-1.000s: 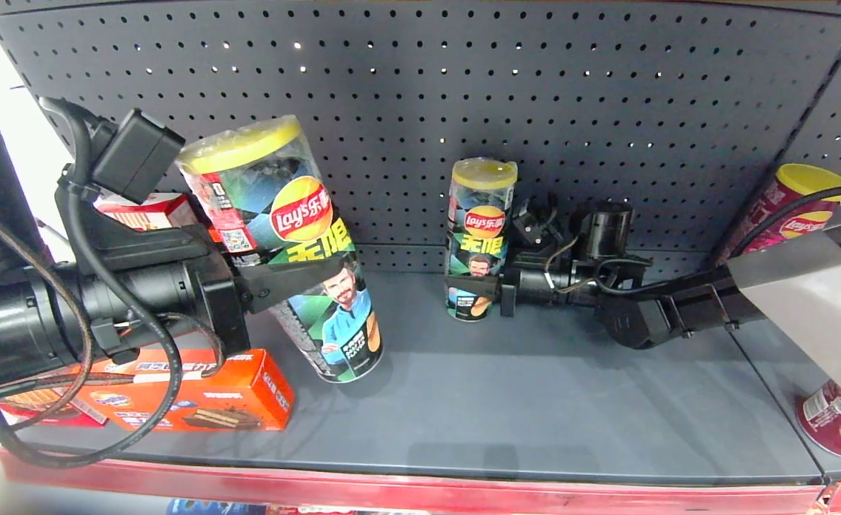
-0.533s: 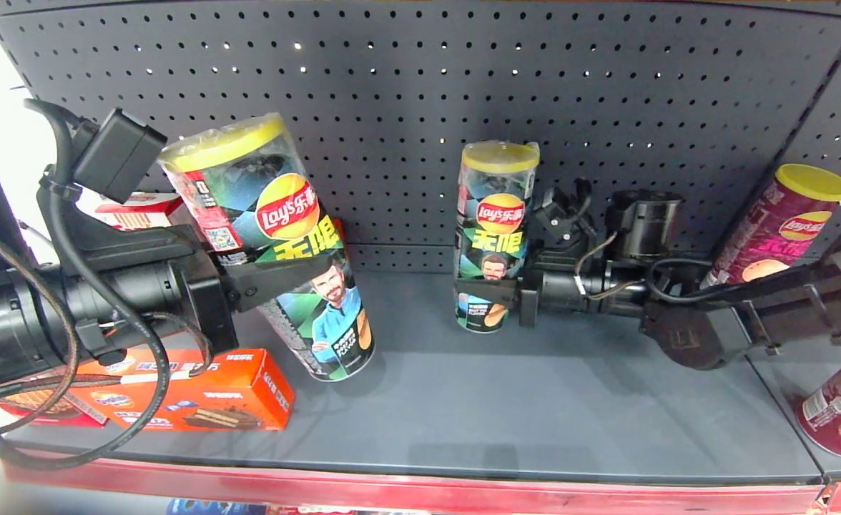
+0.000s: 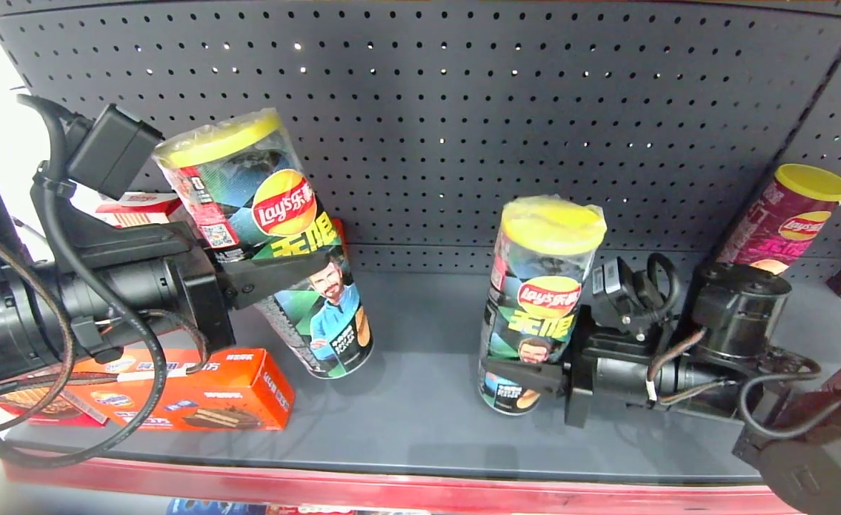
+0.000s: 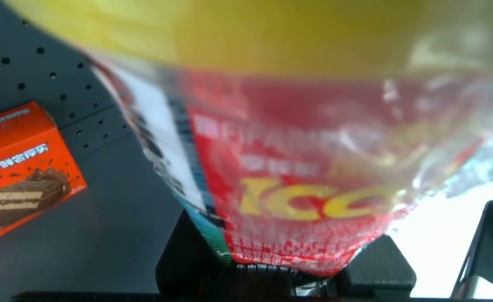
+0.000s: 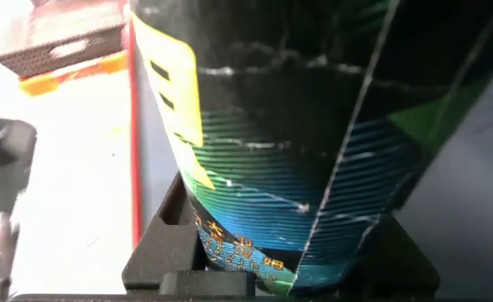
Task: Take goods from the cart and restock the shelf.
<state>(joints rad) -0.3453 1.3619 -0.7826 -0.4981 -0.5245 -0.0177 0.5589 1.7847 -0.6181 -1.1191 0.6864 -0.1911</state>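
Two green-and-black chip cans with yellow lids are held over the grey shelf (image 3: 420, 422). My left gripper (image 3: 277, 275) is shut on the left can (image 3: 270, 236), which tilts with its base just above or on the shelf beside the orange box. My right gripper (image 3: 535, 375) is shut on the right can (image 3: 535, 307) near its base, toward the shelf's front. The left can's (image 4: 297, 168) lid and red label press close in the left wrist view. In the right wrist view the right can's (image 5: 297, 143) dark striped body sits between the fingers.
An orange biscuit box (image 3: 177, 397) lies at the front left, with another box (image 3: 141, 209) behind it. A purple chip can (image 3: 785, 214) leans at the back right. The perforated back panel (image 3: 463, 107) closes the rear. A red strip (image 3: 392, 490) edges the shelf's front.
My right arm has pulled its can from the back wall toward the front and right of the shelf. The left can has shifted slightly left.
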